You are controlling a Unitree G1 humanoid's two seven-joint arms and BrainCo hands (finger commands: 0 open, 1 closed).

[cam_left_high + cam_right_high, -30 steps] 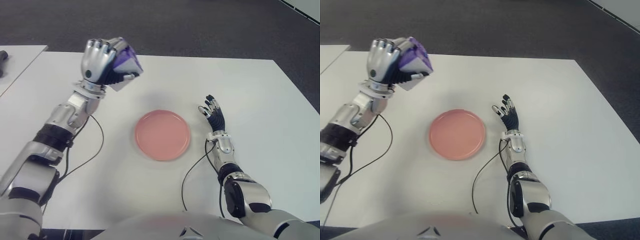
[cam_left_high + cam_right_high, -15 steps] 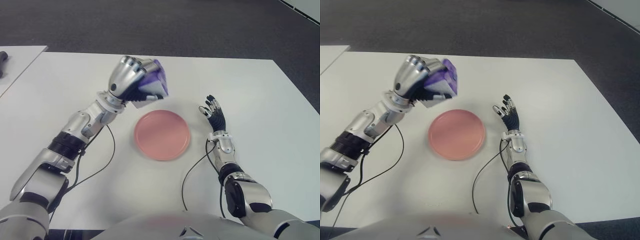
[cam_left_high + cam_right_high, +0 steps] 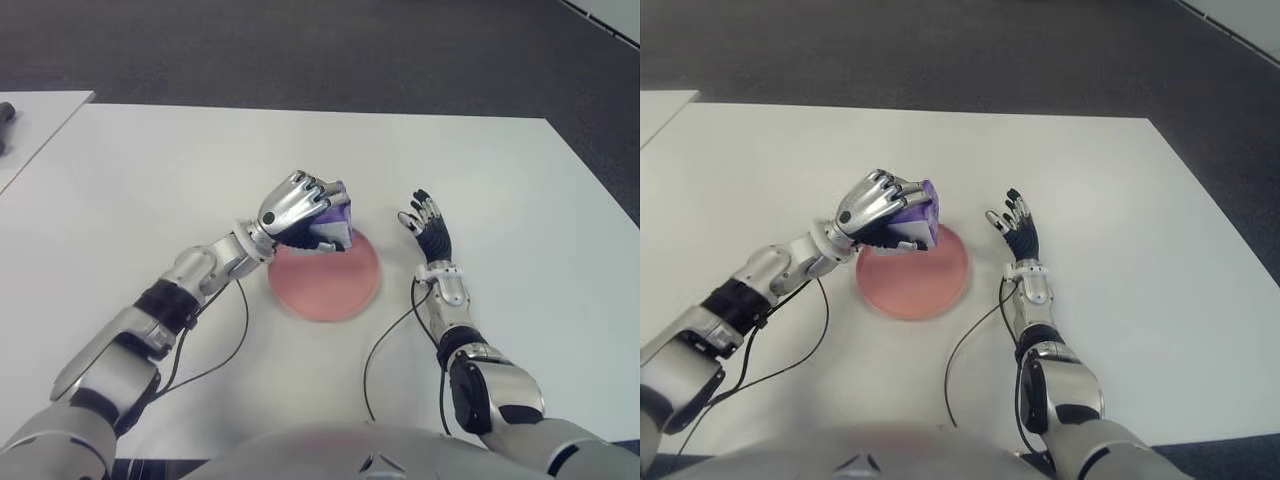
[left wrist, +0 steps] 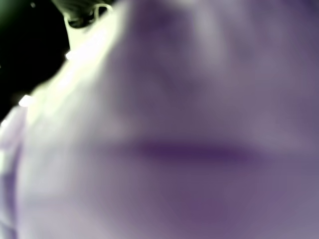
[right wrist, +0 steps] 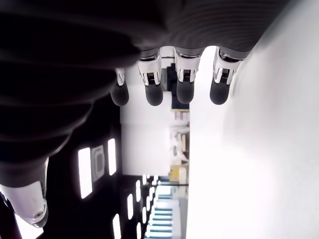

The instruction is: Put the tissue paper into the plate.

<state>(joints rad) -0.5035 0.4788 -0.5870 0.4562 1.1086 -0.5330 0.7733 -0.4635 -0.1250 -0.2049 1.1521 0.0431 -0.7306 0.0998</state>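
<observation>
My left hand (image 3: 300,212) is shut on a purple and white tissue paper pack (image 3: 333,222), holding it low over the far left edge of the pink plate (image 3: 335,283). The pack fills the left wrist view as a purple surface (image 4: 189,139). Whether the pack touches the plate I cannot tell. My right hand (image 3: 428,228) shows just right of the plate, fingers spread and pointing away from me, holding nothing; its fingertips (image 5: 154,94) show relaxed in the right wrist view.
The white table (image 3: 520,200) carries the plate and both arms. Black cables (image 3: 385,345) run along the table from each forearm. A second white table (image 3: 30,120) stands at the far left with a dark object on it. Dark carpet (image 3: 350,50) lies beyond.
My left hand has carried the tissue pack from high at the far left down and rightward to the plate's far left edge. The right hand has not moved.
</observation>
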